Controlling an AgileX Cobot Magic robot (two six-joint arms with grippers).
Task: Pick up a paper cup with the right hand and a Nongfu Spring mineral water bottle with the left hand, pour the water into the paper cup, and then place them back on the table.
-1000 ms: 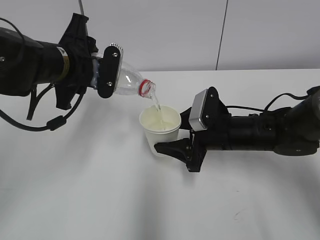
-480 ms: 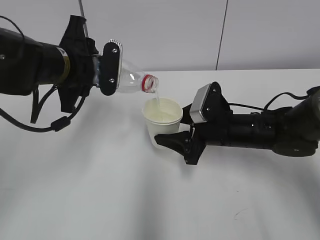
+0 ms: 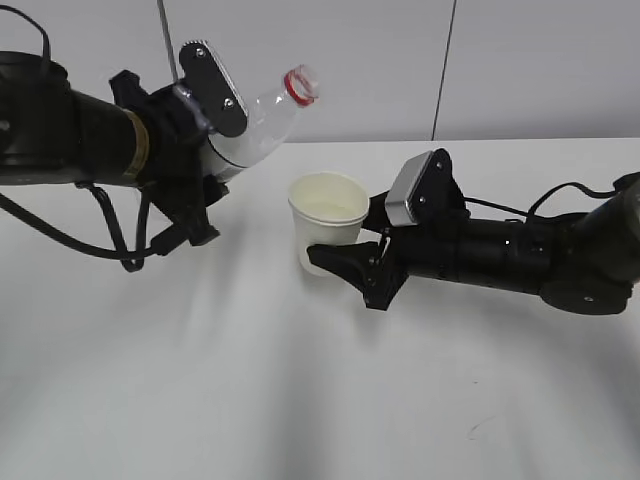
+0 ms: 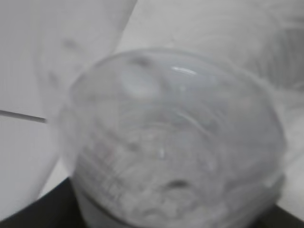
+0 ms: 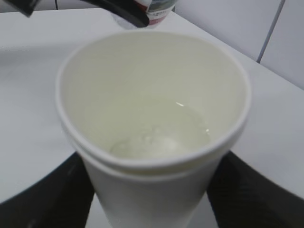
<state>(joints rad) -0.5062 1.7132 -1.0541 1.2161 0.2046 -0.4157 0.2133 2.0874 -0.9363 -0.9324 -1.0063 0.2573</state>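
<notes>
My left gripper (image 3: 215, 125) is shut on the clear Nongfu Spring mineral water bottle (image 3: 262, 118), held above the table with its red-ringed open mouth tilted up to the right. In the left wrist view the bottle (image 4: 175, 142) fills the frame, blurred. My right gripper (image 3: 335, 250) is shut on the cream-white paper cup (image 3: 327, 232), held upright just below and right of the bottle's mouth. The right wrist view looks down into the cup (image 5: 152, 123), with water (image 5: 161, 135) in its bottom and a black finger on each side. No water is pouring.
The white table (image 3: 300, 400) spreads under both arms. A pale wall with a vertical dark seam (image 3: 445, 70) stands behind. A small dark mark (image 3: 475, 430) lies on the tabletop at the front right.
The left gripper has tipped the bottle back up, so its mouth rose from over the cup and the stream stopped. The cup and right gripper shifted slightly right and up.
</notes>
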